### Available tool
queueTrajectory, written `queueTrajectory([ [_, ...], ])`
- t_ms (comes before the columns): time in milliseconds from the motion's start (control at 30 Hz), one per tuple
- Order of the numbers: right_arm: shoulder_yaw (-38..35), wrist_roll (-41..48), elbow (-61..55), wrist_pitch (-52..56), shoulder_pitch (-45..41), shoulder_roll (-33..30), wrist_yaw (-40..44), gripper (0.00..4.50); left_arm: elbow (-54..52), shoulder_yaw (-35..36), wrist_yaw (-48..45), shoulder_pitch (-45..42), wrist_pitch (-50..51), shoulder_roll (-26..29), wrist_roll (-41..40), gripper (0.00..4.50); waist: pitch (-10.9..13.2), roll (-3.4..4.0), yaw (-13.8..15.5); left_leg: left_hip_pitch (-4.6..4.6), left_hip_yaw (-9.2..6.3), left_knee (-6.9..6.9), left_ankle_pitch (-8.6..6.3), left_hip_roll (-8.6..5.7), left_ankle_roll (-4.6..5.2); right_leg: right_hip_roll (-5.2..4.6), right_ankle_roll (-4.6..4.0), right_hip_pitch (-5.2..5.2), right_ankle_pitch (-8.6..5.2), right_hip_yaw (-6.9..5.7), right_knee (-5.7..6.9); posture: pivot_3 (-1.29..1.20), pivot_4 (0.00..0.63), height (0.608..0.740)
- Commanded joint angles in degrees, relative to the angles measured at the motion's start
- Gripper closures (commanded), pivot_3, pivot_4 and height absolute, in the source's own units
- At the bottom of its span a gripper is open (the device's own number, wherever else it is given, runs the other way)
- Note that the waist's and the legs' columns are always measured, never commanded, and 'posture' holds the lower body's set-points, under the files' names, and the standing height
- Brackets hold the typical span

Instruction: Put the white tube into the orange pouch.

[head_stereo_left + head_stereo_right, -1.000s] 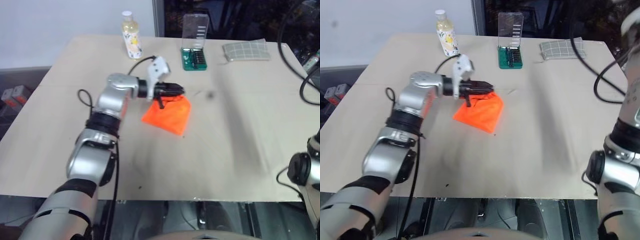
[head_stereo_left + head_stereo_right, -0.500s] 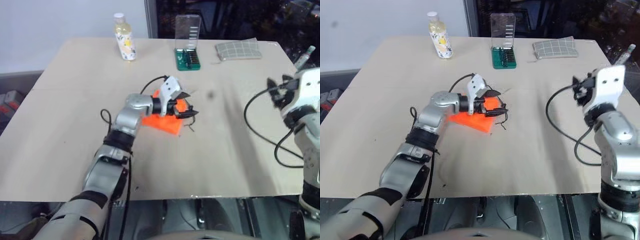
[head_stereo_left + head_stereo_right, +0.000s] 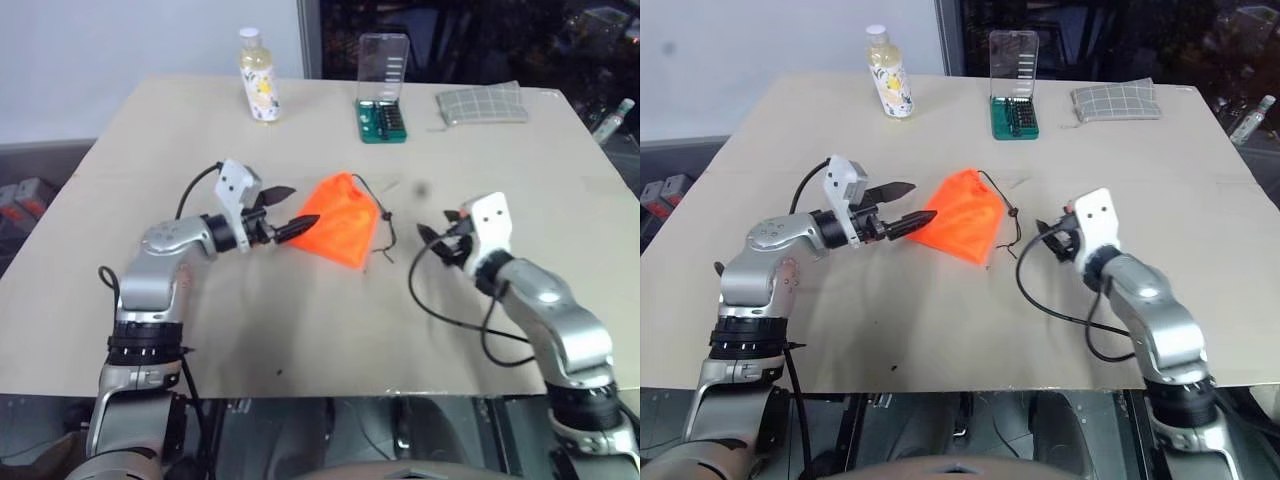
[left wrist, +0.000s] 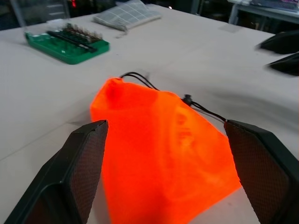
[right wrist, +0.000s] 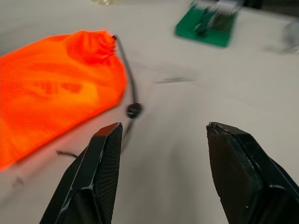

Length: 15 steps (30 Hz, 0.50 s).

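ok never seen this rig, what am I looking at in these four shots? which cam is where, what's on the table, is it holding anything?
It is a humanoid robot with two arms, each ending in a two-finger gripper. Two pictures come from a stereo camera on its head, looking down over a table. The other two come from cameras on the wrists, looking out between each gripper's own fingers.

On the table lie an orange pouch with a black drawstring, a bottle, a green bit set and a grey gridded pad.

The left gripper is open, beside the pouch. The right gripper is open too, on the pouch's other side. Neither holds anything.
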Motion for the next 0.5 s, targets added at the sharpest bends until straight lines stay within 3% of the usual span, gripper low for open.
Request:
queueTrajectory([
  [33,1.3,-2.0,10.2,-4.0,-5.8,4.1,-1.1,1.62,-3.8,-0.9,1.5,-0.3,-0.3,-0.3,-0.4,0.33,0.0,0.01,-0.3,0.00,0.03,-0.03,0.00,-0.03,0.00,0.02,0.02,-0.01,0.01,0.00,-0.01,0.00,0.150,0.740],
  [233,3.2,-5.6,28.3,-9.8,-10.4,8.8,-0.5,1.62,-4.6,-1.3,2.5,-0.7,0.2,-0.2,-1.0,0.33,0.0,0.01,-0.5,0.00,0.20,-0.07,0.02,-0.09,-0.03,0.10,0.02,-0.03,0.01,-0.02,0.01,0.00,0.150,0.740],
  [333,4.8,-6.5,30.4,-10.1,-10.7,9.2,1.5,1.62,-3.9,-1.2,2.5,-1.0,-0.1,0.2,-0.8,0.33,0.0,-0.02,-0.7,0.05,0.28,-0.07,0.03,-0.07,-0.05,0.11,0.02,-0.01,0.01,-0.01,0.01,0.00,0.150,0.740],
  [400,5.4,-7.5,31.7,-10.4,-10.7,9.2,1.9,2.12,-3.7,-1.3,2.3,-1.2,-0.2,0.5,-0.7,0.33,0.0,-0.04,-0.7,0.16,0.29,-0.07,0.03,-0.04,-0.06,0.11,0.02,0.09,0.01,-0.01,0.03,0.00,0.150,0.740],
  [467,6.0,-9.2,32.7,-11.1,-10.6,8.4,1.9,2.87,-3.1,-1.9,2.1,-1.6,-1.0,0.8,0.1,0.33,0.0,-0.04,-0.7,0.44,0.36,-0.14,0.03,-0.03,-0.07,0.11,0.01,0.25,0.00,0.02,0.03,0.00,0.150,0.740],
  [500,6.3,-10.1,32.9,-11.6,-10.6,7.8,1.7,3.49,-2.7,-2.2,1.8,-1.9,-1.3,0.9,0.3,0.33,0.0,-0.04,-0.7,0.64,0.41,-0.23,0.02,-0.02,-0.07,0.10,-0.03,0.35,-0.02,0.07,0.02,0.00,0.150,0.740],
])
